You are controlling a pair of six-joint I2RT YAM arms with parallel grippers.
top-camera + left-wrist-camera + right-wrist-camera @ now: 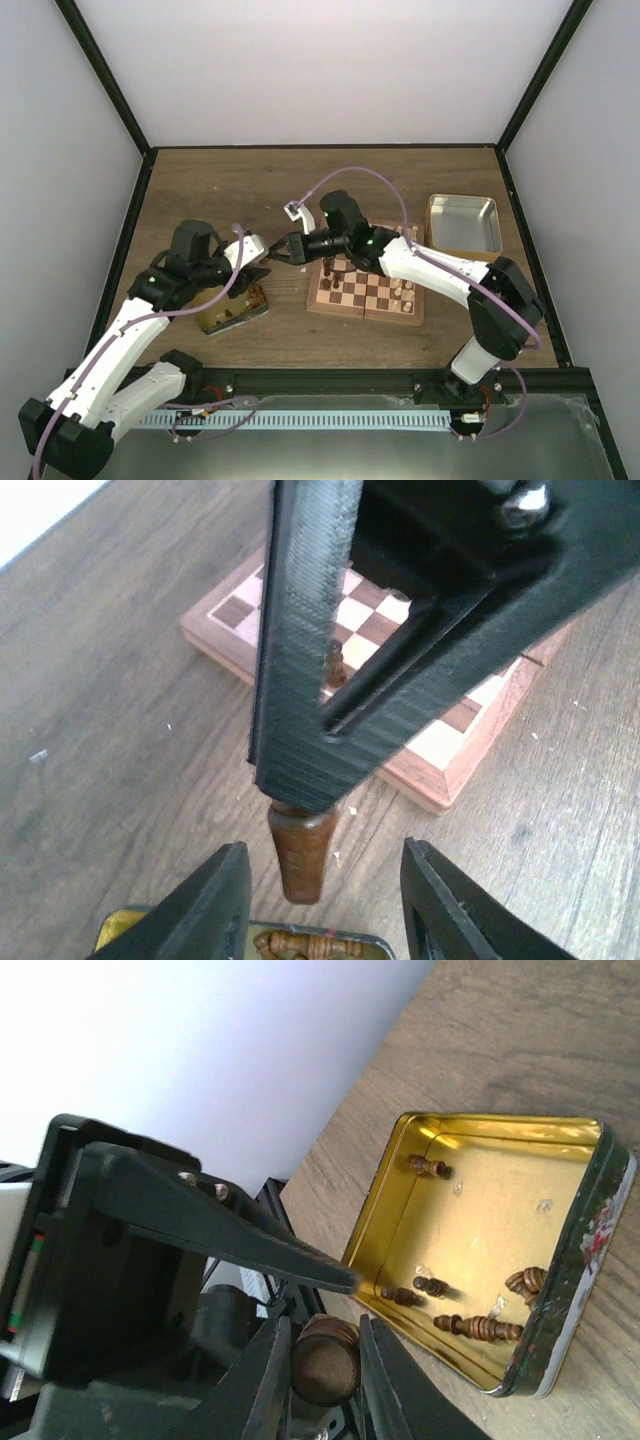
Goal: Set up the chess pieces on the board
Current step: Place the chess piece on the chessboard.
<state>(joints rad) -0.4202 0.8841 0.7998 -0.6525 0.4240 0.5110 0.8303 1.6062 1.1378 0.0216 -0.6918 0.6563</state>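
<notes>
Right pincer [322, 1355] has a dark brown chessman [300, 855] pinched tight near the gold tin [500, 1120], left pincer [322, 880] spread wide either side of it, not touching, board [365, 290] lying just beyond on the table.

Nothing legible shows anywhere; the red-and-white print on the outer wall of the gold tin [588, 1235] is too blurred to read.

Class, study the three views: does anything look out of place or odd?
One dark piece hangs in mid-air off the board, pinched by the right fingers. Other dark pieces lie tipped over in the gold tin, not standing on squares.
</notes>
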